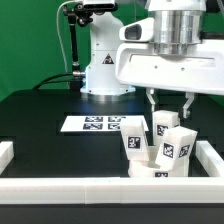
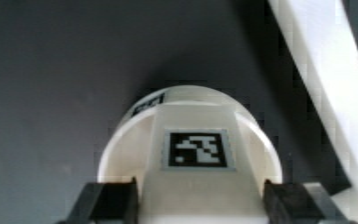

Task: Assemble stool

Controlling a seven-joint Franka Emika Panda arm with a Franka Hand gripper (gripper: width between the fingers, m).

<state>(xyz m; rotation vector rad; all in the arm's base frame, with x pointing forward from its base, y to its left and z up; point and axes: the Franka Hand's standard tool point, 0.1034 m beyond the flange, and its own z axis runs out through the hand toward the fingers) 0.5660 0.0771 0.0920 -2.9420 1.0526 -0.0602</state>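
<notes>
My gripper (image 1: 168, 110) is shut on a white block leg (image 1: 165, 123), held upright over the stool's round seat (image 1: 160, 172). The seat lies near the front right corner of the white rails. Two other tagged legs stand on it, one toward the exterior view's left (image 1: 132, 141) and one toward its right (image 1: 176, 147). In the wrist view the held leg (image 2: 194, 135) fills the space between my dark fingers (image 2: 108, 205), with its square tag facing the camera. My gripper (image 2: 197, 208) clamps its sides. The seat's rim shows there around the leg.
The marker board (image 1: 93, 124) lies flat on the black table behind the stool. White border rails run along the front (image 1: 90, 186), the right (image 1: 212, 158) and the left (image 1: 5, 152). A rail (image 2: 327, 60) also shows in the wrist view. The robot base (image 1: 105, 60) stands at the back.
</notes>
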